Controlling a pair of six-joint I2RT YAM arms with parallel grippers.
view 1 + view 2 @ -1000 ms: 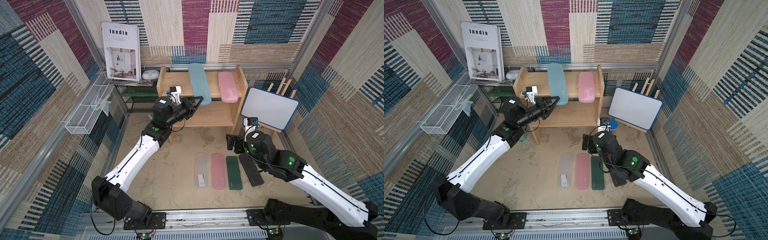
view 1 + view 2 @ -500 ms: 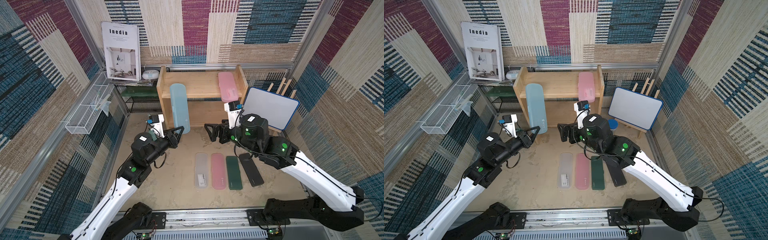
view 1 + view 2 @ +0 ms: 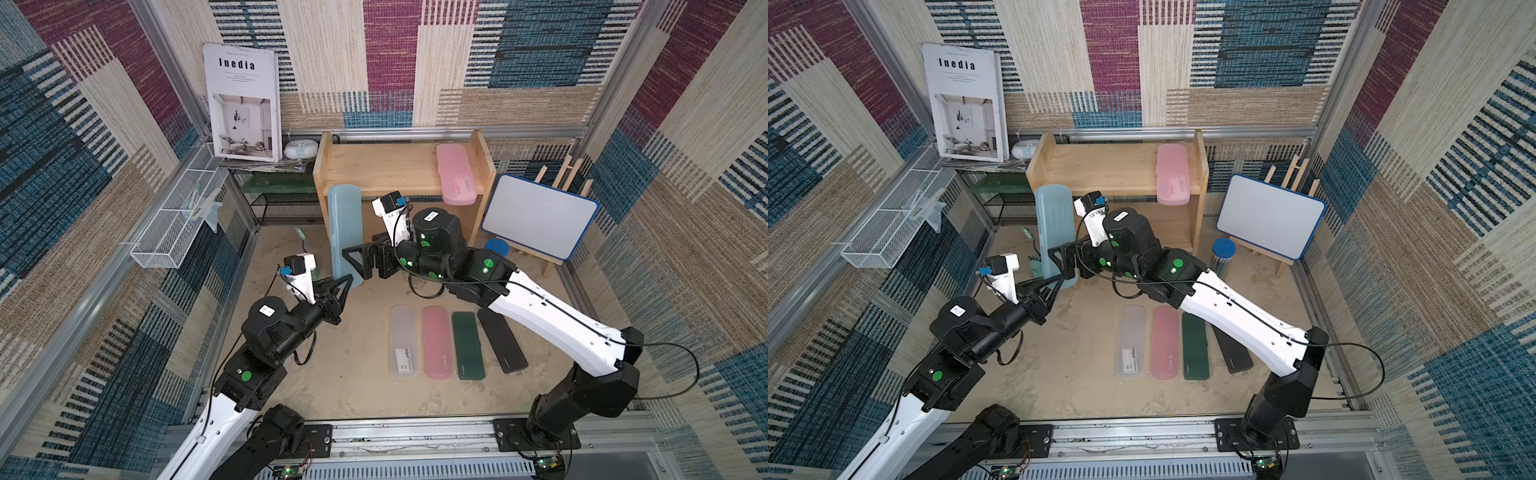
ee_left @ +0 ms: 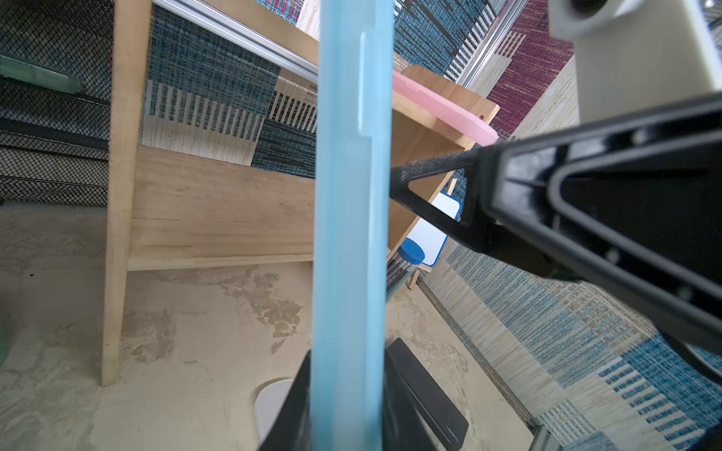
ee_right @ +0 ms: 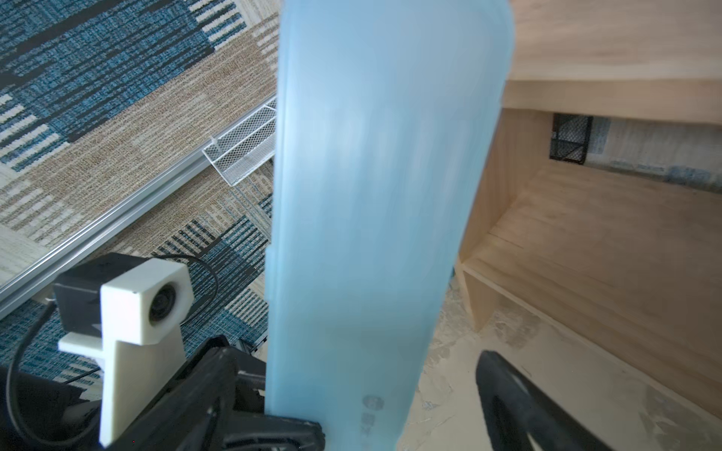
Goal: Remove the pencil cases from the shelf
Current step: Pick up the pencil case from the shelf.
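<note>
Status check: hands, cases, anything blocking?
Left hand shut on blue case, upright in front of shelf. Right hand open, jaws straddling it. Pink case on top tier. No obstruction seen.

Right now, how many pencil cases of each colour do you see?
Pink: 2, shelved pink case, floor pink case
Light blue case: 1
Frosted white case: 1
Dark green case: 1
Black case: 1
Total: 6

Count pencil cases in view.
6. Floor row: frosted white, translucent pink, dark green, black plastic cases. Light blue case upright in left end effector. Second pink case atop wooden shelf. Lower tier partly hidden.
</note>
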